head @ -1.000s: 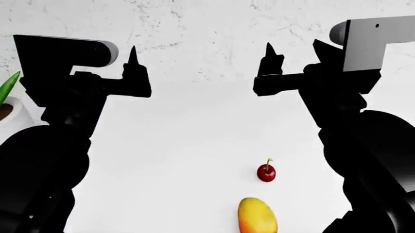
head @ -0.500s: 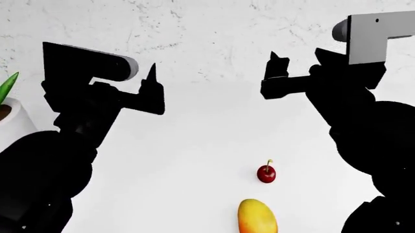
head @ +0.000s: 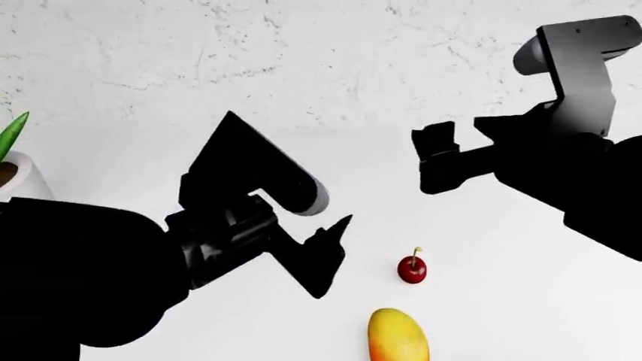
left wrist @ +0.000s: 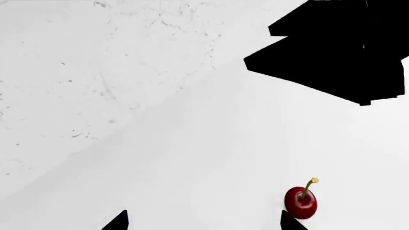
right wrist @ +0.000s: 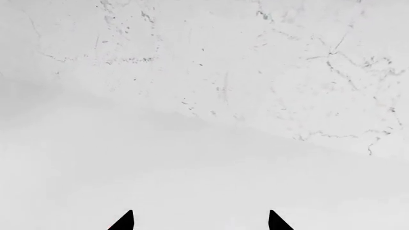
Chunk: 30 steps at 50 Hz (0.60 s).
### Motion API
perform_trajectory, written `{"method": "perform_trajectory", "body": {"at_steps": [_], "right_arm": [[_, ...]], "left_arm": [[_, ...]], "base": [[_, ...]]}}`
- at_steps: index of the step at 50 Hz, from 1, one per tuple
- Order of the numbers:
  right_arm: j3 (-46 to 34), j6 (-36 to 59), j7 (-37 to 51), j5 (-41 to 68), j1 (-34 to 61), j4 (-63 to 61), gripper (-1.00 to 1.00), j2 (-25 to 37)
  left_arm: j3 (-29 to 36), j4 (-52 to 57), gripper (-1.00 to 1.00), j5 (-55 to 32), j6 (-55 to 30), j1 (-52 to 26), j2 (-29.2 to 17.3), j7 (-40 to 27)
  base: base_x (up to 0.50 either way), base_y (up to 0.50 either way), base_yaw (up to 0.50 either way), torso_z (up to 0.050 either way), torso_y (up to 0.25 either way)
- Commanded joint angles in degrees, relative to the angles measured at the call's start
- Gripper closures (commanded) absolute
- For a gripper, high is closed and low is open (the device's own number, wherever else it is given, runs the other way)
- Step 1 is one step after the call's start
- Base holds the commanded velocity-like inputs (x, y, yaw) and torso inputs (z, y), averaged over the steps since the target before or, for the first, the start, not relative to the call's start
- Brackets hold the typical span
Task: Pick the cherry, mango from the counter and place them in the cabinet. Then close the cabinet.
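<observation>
Dark-red and tiny, the cherry sits out on the white counter with the mango just beside it, nearer the front edge. The left claw is spread apart, one fingertip close to the cherry, nothing held. The right claw is also apart, well off toward the back wall. My worry: a tip may nudge the round cherry and roll it, or clip the stem.

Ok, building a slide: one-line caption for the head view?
Left gripper open beside the cherry, mango nearby on the white counter.
</observation>
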Motion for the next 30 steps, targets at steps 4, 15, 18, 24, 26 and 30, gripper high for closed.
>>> {"method": "perform_trajectory", "body": {"at_steps": [4, 15, 18, 24, 26, 30], "right_arm": [[-9.1, -0.4, 6.4, 14.7, 8.5, 8.8, -1.0, 5.0], [-10.8, 0.1, 5.3, 13.5, 8.2, 9.6, -1.0, 6.2], [-11.0, -0.2, 5.1, 13.4, 7.7, 9.3, -1.0, 6.4], [-11.1, -0.4, 4.5, 12.7, 7.4, 9.1, -1.0, 7.0], [-11.1, -0.5, 4.3, 12.5, 7.2, 8.9, -1.0, 7.1], [-11.3, -0.8, 4.0, 12.5, 7.0, 8.6, -1.0, 7.4]], "left_arm": [[10.2, -4.1, -1.0, -18.7, 1.7, -4.1, -1.0, -9.8], [17.2, -5.5, -1.0, -29.7, 7.1, -5.5, -1.1, -14.4], [18.3, -5.8, -1.0, -31.1, 7.8, -5.7, -1.0, -14.7], [20.4, -6.0, -1.0, -30.0, 7.4, -4.9, 0.3, -14.5], [21.2, -6.1, -1.0, -29.4, 7.2, -4.7, 1.0, -14.4], [22.2, -6.8, -1.0, -27.7, 6.7, -4.4, 2.4, -13.7]], "base": [[0.0, 0.0, 0.0, 0.0, 0.0], [0.0, 0.0, 0.0, 0.0, 0.0], [0.0, 0.0, 0.0, 0.0, 0.0], [0.0, 0.0, 0.0, 0.0, 0.0], [0.0, 0.0, 0.0, 0.0, 0.0], [0.0, 0.0, 0.0, 0.0, 0.0]]}}
